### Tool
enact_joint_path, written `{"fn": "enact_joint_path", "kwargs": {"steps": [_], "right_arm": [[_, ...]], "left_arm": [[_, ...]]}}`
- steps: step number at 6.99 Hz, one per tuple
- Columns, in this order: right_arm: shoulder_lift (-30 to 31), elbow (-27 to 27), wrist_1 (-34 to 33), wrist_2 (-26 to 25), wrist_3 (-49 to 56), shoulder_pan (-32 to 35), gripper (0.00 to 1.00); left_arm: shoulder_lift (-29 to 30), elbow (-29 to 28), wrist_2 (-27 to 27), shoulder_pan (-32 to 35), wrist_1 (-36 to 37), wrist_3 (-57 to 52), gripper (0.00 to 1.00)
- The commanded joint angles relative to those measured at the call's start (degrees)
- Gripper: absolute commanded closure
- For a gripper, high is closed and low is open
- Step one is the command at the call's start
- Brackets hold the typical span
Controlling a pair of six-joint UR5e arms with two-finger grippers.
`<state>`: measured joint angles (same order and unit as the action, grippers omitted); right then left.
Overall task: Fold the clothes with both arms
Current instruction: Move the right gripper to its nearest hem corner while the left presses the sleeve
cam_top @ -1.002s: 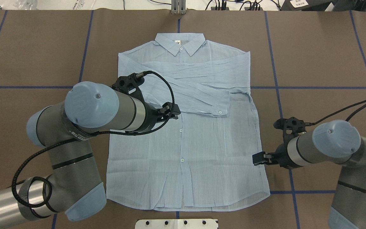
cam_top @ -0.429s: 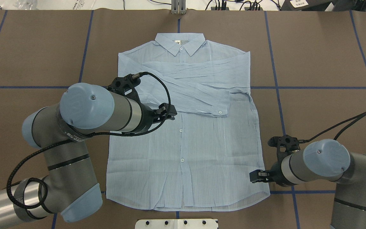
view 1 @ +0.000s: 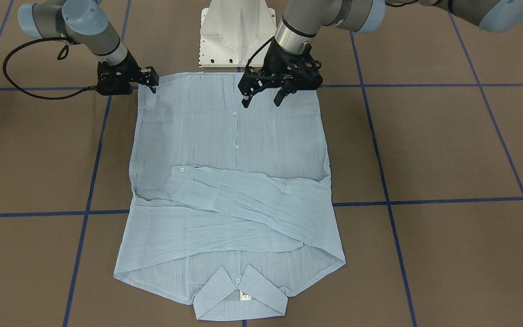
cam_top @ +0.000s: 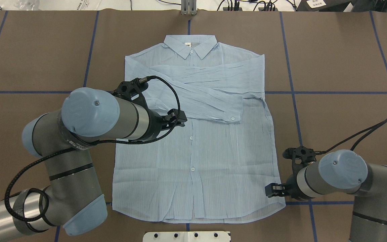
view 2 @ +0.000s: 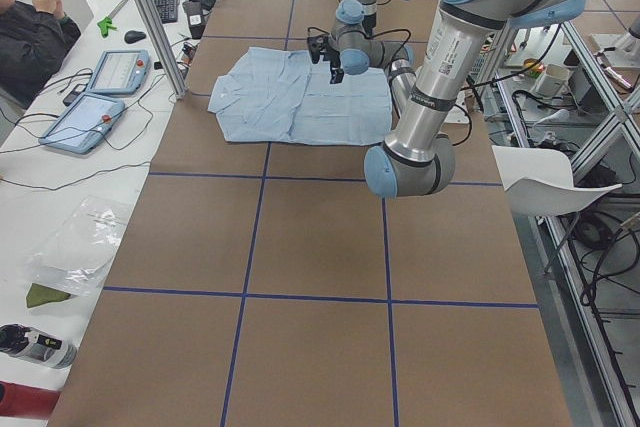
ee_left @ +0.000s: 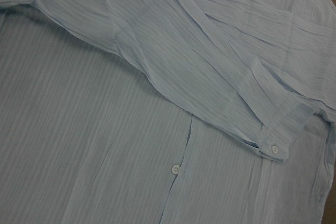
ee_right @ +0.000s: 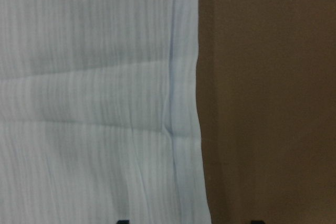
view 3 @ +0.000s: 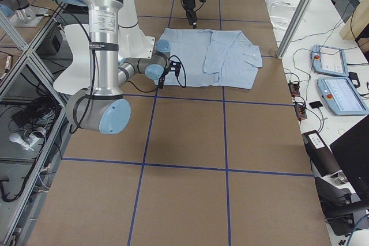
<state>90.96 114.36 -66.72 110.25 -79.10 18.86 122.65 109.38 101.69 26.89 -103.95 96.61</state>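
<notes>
- The left gripper [cam_top: 179,119] was poised over the front of the shirt [cam_top: 213,161], just below the crossed sleeves [cam_top: 207,90]. Its jaws were spread wide and held nothing.
- The light-blue shirt lay buttoned and flat in the middle of the brown table [cam_top: 341,60]. Its collar [cam_top: 190,45] pointed away from the robot, both sleeves were folded across the chest, and the hem lay nearest the base.
- The cloth looked thin, light and limp, with fine creases. It would probably sag, drag and slip over itself when lifted, rather than hold a shape.
- The surest holds appeared to be the two hem corners, pinched through the stitched edge and raised together.
- The right gripper [cam_top: 270,190] sat low at the shirt's side edge on the robot's right, near the hem corner [cam_top: 281,204]. In the wrist view its jaws stood well apart, either side of that edge, and clamped nothing.
</notes>
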Motion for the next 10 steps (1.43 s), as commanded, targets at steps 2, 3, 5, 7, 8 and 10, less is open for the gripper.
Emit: {"fn": "enact_joint_path", "kwargs": {"steps": [2, 3, 5, 7, 8, 10], "right_arm": [[0.0, -0.1, -0.8, 0.8, 0.0, -0.1, 0.4], [0.0, 0.1, -0.8, 1.2, 0.0, -0.1, 0.45], [0.0, 0.2, -0.8, 1.5, 0.0, -0.1, 0.62], [0.0, 0.3, -0.7, 2.0, 0.0, 0.0, 0.7], [0.0, 0.3, -0.8, 2.2, 0.0, 0.0, 0.7], [0.1, 0.2, -0.8, 2.5, 0.0, 0.0, 0.7]], "left_arm": [[-0.7, 0.4, -0.1, 0.0, 0.0, 0.1, 0.02], [-0.7, 0.4, -0.1, 0.0, 0.0, 0.1, 0.02], [-0.7, 0.4, -0.2, 0.0, 0.0, 0.1, 0.02], [-0.8, 0.4, -0.3, 0.0, 0.0, 0.1, 0.02], [-1.4, 0.4, -0.4, 0.0, -0.1, 0.1, 0.03], [-1.4, 0.4, -0.4, -0.1, -0.1, 0.1, 0.02]]}}
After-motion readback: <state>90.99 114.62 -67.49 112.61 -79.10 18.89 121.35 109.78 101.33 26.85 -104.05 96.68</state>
